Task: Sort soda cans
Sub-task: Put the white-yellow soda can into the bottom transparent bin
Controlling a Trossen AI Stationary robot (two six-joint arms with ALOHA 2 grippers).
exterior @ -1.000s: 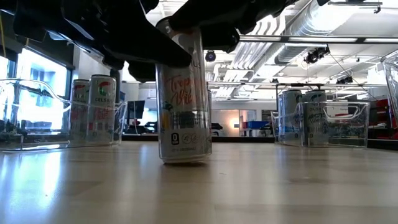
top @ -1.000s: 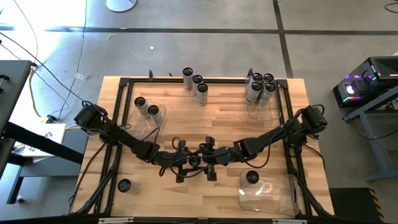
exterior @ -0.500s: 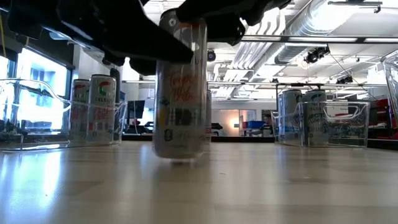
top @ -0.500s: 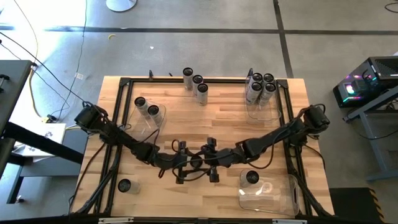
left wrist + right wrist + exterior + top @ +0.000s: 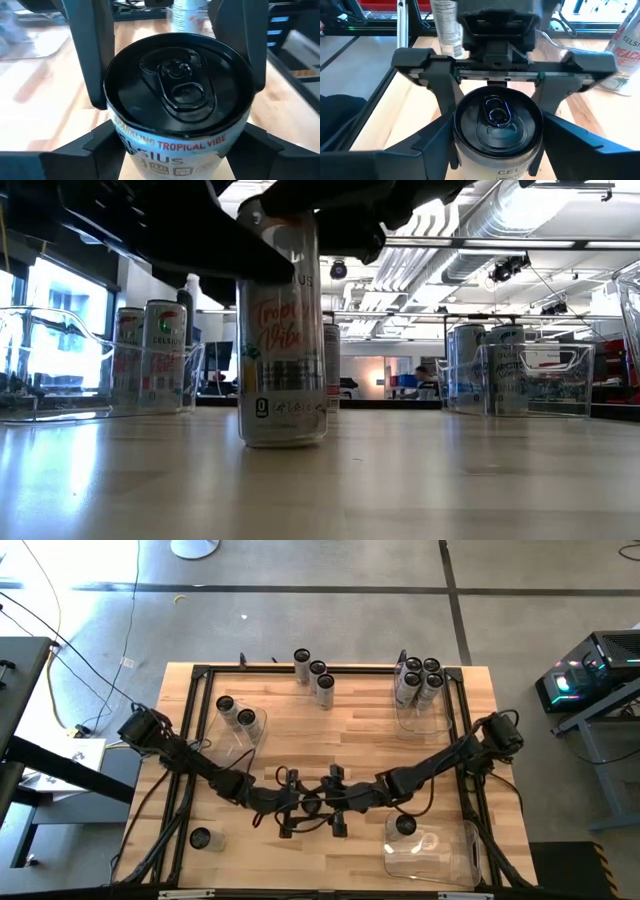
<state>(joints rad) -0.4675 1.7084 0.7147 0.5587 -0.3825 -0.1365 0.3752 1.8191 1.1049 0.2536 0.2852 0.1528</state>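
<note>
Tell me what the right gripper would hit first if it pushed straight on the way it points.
The soda can, standing directly before the right gripper, very close. Just beyond it, the left gripper faces back, jaws on the can's sides.

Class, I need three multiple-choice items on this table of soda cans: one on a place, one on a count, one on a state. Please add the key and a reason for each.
1. Where is the can that both grippers have met at?
A. In a far bin
B. Mid-table, toward the near edge
C. On the floor

2. How many cans stand in the far-left bin?
A. Two
B. Five
C. None

3. How does the can at the grippers stand?
A. On its side
B. Upside down
C. Upright

Key:
1 B: in the high view the left gripper and the right gripper meet at the can mid-table.
2 A: the two cans show as two dark tops inside the bin.
3 C: the low view shows it vertical, tab end up, with the left gripper shut on it.
</note>
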